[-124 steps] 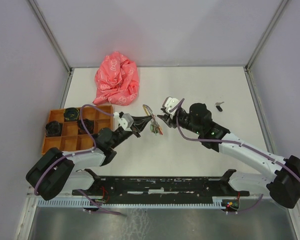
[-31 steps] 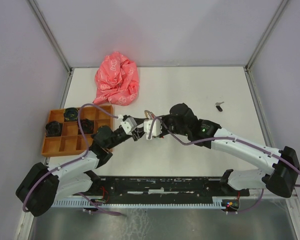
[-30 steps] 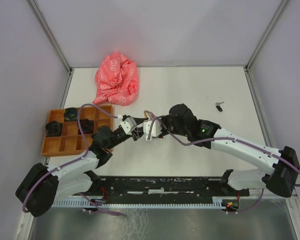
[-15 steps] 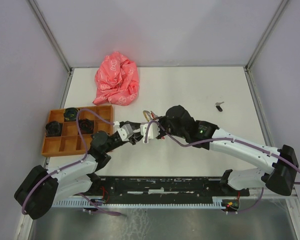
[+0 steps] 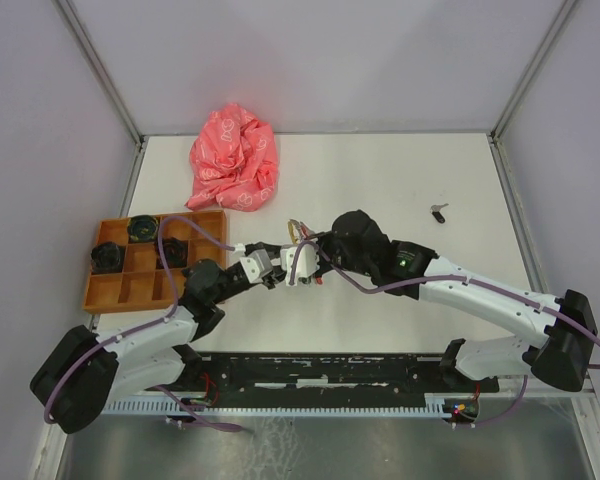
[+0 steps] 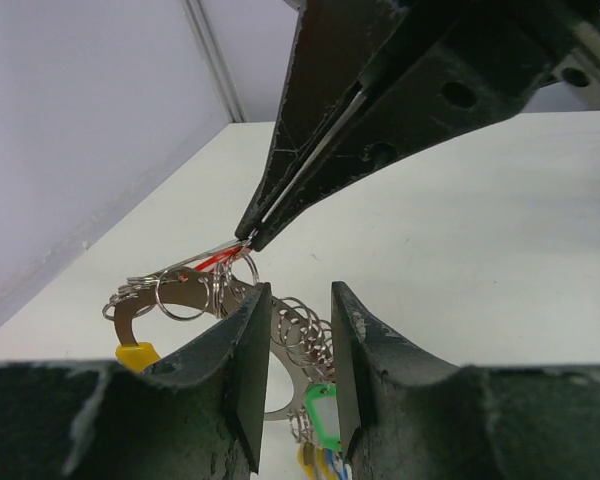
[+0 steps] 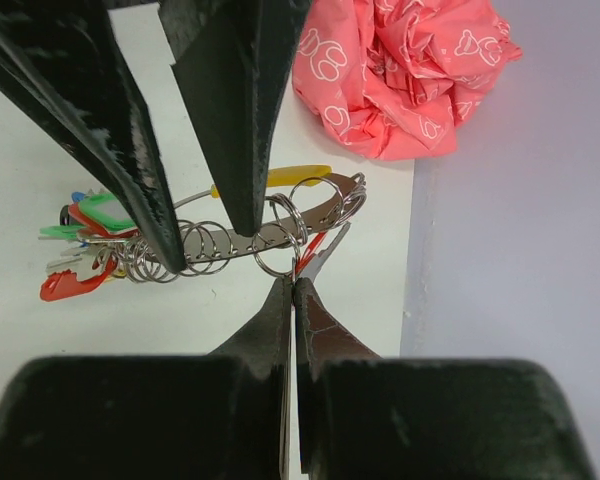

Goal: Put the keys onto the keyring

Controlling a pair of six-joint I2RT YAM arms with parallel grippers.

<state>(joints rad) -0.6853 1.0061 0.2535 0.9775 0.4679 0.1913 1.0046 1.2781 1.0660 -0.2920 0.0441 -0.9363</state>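
The keyring is a flat metal strip hung with several split rings and coloured tags; in the top view it shows between the two arms, above the table. My left gripper straddles the strip and its rings, and its fingertips are apart. My right gripper is shut on the red-headed key, whose silver blade pokes out at one ring on the strip. From the left wrist, its tips meet right at the rings. The black-headed key lies alone on the table at the right.
A crumpled pink cloth lies at the back left of the table. An orange compartment tray with black parts stands at the left edge. Green and yellow tags hang from the keyring.
Four seconds ago the grippers were apart; the right has since come in to the keyring. Over the last second both grippers drifted slightly left and the left jaws narrowed a little.
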